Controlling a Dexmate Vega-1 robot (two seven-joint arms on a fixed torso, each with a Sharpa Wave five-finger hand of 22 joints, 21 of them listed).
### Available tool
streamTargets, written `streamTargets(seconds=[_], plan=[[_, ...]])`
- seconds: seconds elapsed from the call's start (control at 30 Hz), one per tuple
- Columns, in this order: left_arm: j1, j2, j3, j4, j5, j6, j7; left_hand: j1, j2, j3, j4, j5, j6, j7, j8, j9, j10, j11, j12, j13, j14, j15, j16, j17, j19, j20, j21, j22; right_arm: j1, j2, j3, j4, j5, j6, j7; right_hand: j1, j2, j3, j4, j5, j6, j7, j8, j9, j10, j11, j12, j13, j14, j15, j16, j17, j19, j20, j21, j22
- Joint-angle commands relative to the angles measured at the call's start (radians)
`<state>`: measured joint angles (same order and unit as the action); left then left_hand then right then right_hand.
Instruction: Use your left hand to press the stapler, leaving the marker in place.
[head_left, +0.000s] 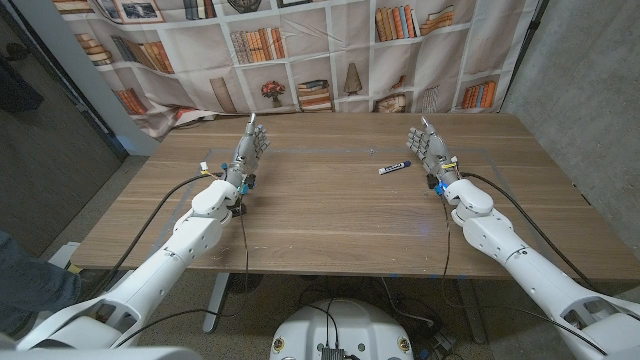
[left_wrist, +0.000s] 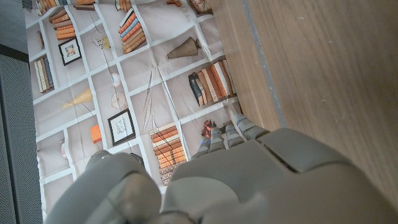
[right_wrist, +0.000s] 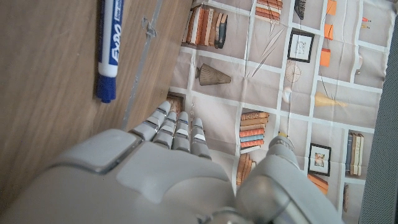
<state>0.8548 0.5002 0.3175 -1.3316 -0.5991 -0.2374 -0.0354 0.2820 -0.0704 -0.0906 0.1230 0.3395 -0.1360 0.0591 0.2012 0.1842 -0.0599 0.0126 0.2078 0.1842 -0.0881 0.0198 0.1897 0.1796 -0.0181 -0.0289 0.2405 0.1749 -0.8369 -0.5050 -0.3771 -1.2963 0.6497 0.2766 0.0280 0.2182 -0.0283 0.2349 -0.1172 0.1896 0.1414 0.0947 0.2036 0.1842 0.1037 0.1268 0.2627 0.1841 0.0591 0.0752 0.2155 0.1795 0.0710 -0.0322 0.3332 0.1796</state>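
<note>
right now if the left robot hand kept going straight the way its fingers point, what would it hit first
Nothing on the table, as far as I can tell. The left robot hand points along bare table toward the far edge and the bookshelf backdrop beyond. The marker lies well off that line. Depth is uncertain.

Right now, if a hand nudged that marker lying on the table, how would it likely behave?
The marker is a round barrel lying on its side on the smooth wooden table, so it would probably roll. It looks like a slim plastic pen, likely light and stiff. The right hand stands closest, apart from it.
</note>
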Motion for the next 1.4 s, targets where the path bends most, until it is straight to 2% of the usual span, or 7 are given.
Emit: streamTargets(seconds=[0.03, 0.27, 0.7, 0.87, 1.17, 1.4], plan=[[0.042, -0.078, -0.136, -0.056, 0.124, 0.085, -0.085, 0.009, 0.004, -0.002, 0.008, 0.006, 0.005, 0.0, 0.007, 0.001, 0.01, 0.003, 0.011, 0.003, 0.009, 0.005, 0.009, 0.004, 0.004, -0.017, 0.006, 0.005, -0.009, 0.008, -0.007, 0.003, -0.009, 0.004, -0.008, 0.01, -0.001, 0.005, -0.003, 0.004, 0.01, -0.001, 0.004, 0.005, 0.003, 0.007, 0.005, 0.002, 0.004, 0.008, 0.004, 0.001, 0.013, 0.002, 0.005, 0.002], [0.059, -0.096, -0.182, -0.086, 0.18, 0.094, -0.152, 0.013, 0.01, -0.005, 0.006, 0.009, 0.026, 0.0, 0.012, 0.001, 0.031, 0.0, 0.015, 0.003, 0.03, 0.003, 0.012, 0.004, 0.022, -0.012, 0.008, 0.005, -0.022, 0.017, -0.006, -0.002, -0.021, 0.043, -0.015, 0.01, -0.003, 0.003, -0.003, 0.002, 0.013, -0.003, 0.004, 0.005, 0.016, 0.003, 0.007, 0.002, 0.015, 0.005, 0.004, 0.002, 0.023, 0.002, 0.005, 0.003], [0.113, -0.128, -0.233, -0.15, 0.223, 0.094, -0.183, 0.028, 0.023, -0.002, 0.0, 0.012, 0.051, 0.005, 0.017, 0.001, 0.051, 0.005, 0.019, 0.003, 0.049, 0.009, 0.014, 0.004, 0.032, -0.008, 0.006, 0.005, -0.032, 0.002, -0.004, -0.043, -0.034, 0.043, -0.024, 0.002, -0.006, -0.003, 0.0, 0.0, 0.025, -0.005, 0.006, 0.005, 0.033, 0.002, 0.01, 0.002, 0.031, 0.003, 0.004, 0.003, 0.036, 0.001, 0.004, 0.003], [0.141, -0.124, -0.242, -0.184, 0.221, 0.077, -0.212, 0.038, 0.032, 0.0, -0.004, 0.013, 0.065, 0.005, 0.019, 0.001, 0.073, 0.003, 0.024, 0.003, 0.068, 0.006, 0.017, 0.003, 0.048, -0.007, 0.008, 0.004, -0.034, -0.005, -0.008, -0.054, -0.04, 0.034, -0.026, -0.002, -0.006, -0.005, 0.002, -0.001, 0.029, -0.007, 0.007, 0.005, 0.037, 0.002, 0.01, 0.002, 0.032, 0.002, 0.003, 0.004, 0.039, 0.001, 0.003, 0.003], [0.188, -0.12, -0.257, -0.242, 0.226, 0.1, -0.199, 0.048, 0.039, 0.001, -0.008, 0.013, 0.08, 0.005, 0.021, 0.001, 0.089, 0.008, 0.026, 0.003, 0.086, 0.006, 0.019, 0.003, 0.064, -0.005, 0.011, 0.004, -0.033, -0.01, -0.002, -0.054, -0.034, 0.037, -0.019, -0.003, -0.004, -0.005, 0.003, -0.001, 0.034, -0.007, 0.007, 0.006, 0.04, 0.0, 0.009, 0.002, 0.037, 0.002, 0.002, 0.004, 0.042, 0.002, 0.002, 0.003], [0.208, -0.13, -0.238, -0.279, 0.242, 0.135, -0.186, 0.055, 0.043, 0.001, -0.011, 0.013, 0.093, 0.009, 0.022, 0.001, 0.099, 0.008, 0.026, 0.003, 0.096, 0.006, 0.018, 0.003, 0.074, -0.004, 0.011, 0.004, -0.045, -0.017, 0.02, -0.04, -0.008, 0.072, 0.014, -0.001, -0.001, -0.004, 0.003, -0.001, 0.037, -0.008, 0.007, 0.006, 0.043, 0.001, 0.009, 0.003, 0.039, 0.002, 0.0, 0.004, 0.043, 0.002, 0.0, 0.003]])
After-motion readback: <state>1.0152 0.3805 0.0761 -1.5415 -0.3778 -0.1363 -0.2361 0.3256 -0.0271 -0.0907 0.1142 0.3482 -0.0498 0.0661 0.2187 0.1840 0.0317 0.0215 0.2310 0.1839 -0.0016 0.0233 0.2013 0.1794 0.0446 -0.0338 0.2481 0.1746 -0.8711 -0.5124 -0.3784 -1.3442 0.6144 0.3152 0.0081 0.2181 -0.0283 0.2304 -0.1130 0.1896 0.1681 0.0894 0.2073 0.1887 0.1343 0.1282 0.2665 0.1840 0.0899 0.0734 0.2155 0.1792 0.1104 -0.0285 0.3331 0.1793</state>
